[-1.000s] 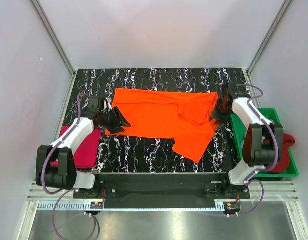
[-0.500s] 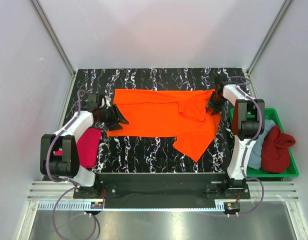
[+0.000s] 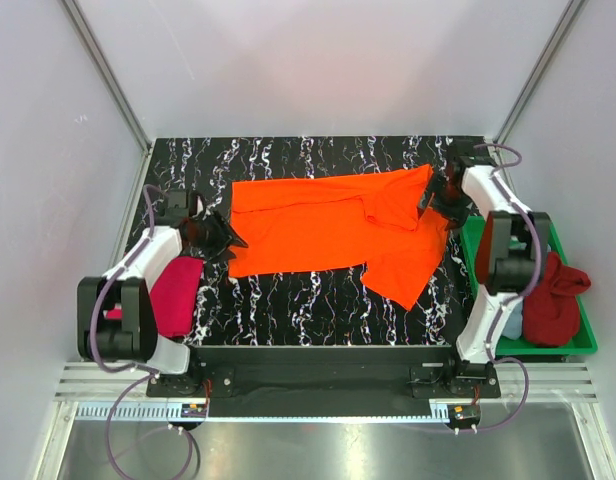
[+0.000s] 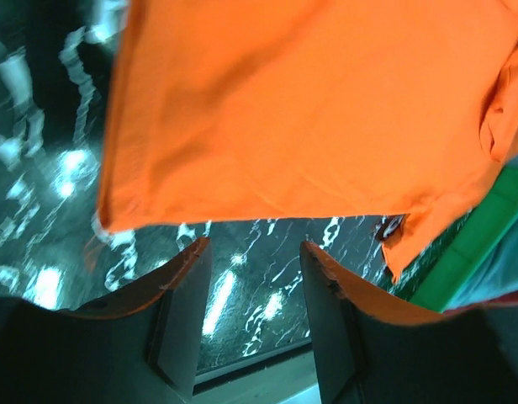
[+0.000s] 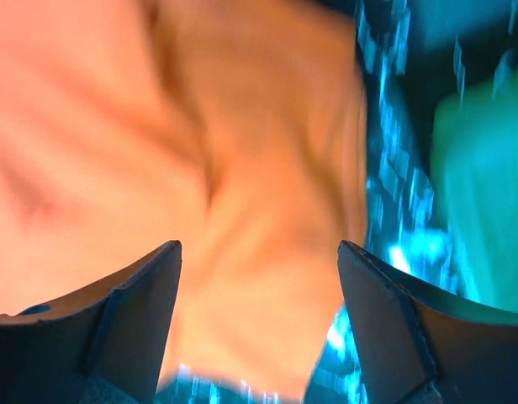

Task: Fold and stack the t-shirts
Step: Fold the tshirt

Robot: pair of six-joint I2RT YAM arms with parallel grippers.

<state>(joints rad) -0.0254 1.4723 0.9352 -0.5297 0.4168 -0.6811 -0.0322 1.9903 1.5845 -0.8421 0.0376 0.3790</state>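
The bright orange t-shirt (image 3: 323,222) lies spread out on the black marble table (image 3: 288,305), with a loose flap toward the front right. My left gripper (image 3: 226,240) is open and empty over the shirt's left edge; in the left wrist view (image 4: 255,248) only bare table shows between the jaws, and the orange shirt (image 4: 309,109) lies beyond them. My right gripper (image 3: 431,198) is open over the shirt's right end; in the blurred right wrist view (image 5: 259,248) orange cloth (image 5: 200,151) lies below the spread jaws. The magenta-pink shirt (image 3: 173,295) lies at the left. The dark red shirt (image 3: 553,300) and the light blue shirt (image 3: 512,322) are in the tray.
The green plastic tray (image 3: 584,345) stands off the table's right edge, beside the right arm. It also shows in the left wrist view (image 4: 486,223) and the right wrist view (image 5: 478,185). White walls with metal posts enclose the table on three sides.
The orange shirt has shifted right and toward the back, and its front-right flap has drawn in. The left gripper still overlaps the shirt's left edge. The right gripper has moved toward the back right corner.
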